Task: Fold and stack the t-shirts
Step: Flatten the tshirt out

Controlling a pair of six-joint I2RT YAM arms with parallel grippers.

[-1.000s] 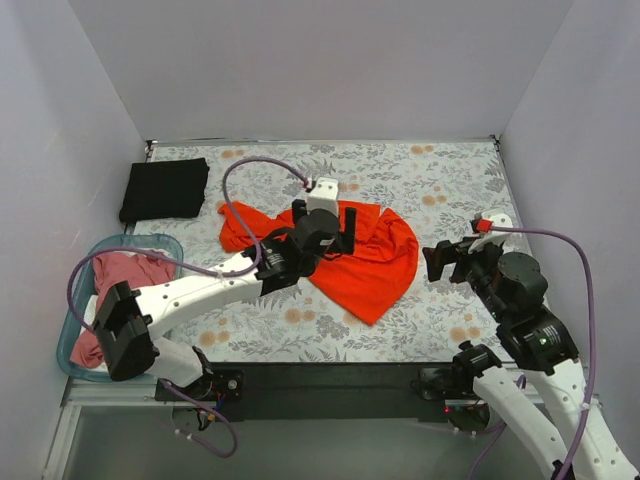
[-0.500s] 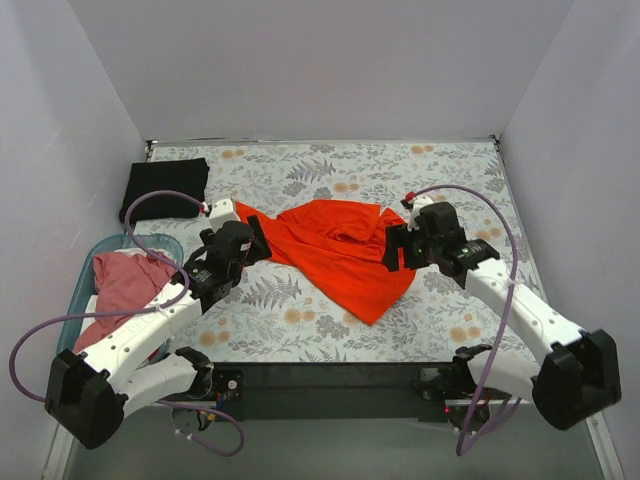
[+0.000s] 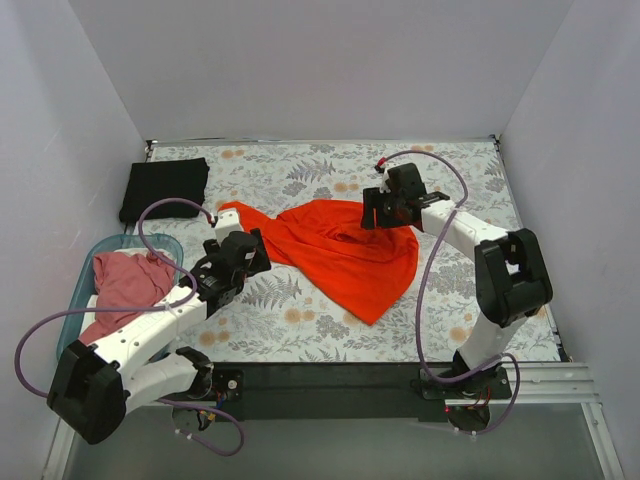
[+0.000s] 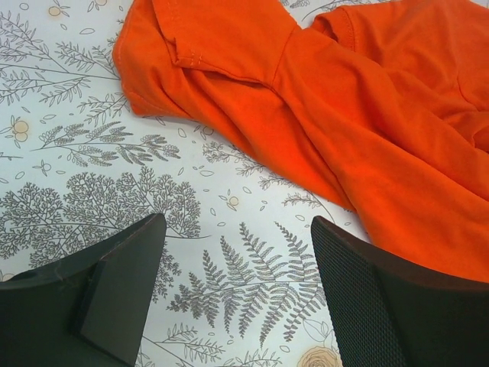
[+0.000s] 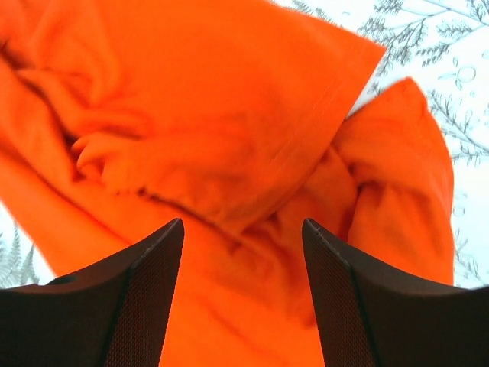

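The orange-red t-shirt (image 3: 345, 250) lies crumpled in the middle of the table, one end stretched out to the left. It fills the right wrist view (image 5: 229, 138) and the top of the left wrist view (image 4: 344, 115). My left gripper (image 3: 250, 250) is open and empty over bare tablecloth, just beside the shirt's left end. My right gripper (image 3: 385, 212) is open and empty above the shirt's far right part. A folded black t-shirt (image 3: 165, 189) lies at the far left. A dusty pink t-shirt (image 3: 120, 285) sits in the teal basket (image 3: 172, 244).
The table has a floral cloth (image 3: 450, 185). The teal basket stands at the left edge of the table. Grey walls close in the back and both sides.
My right arm has swung from the shirt's right edge to its far right part. My left gripper has moved to the left, off the shirt's left end. The shirt's left end lies drawn out.
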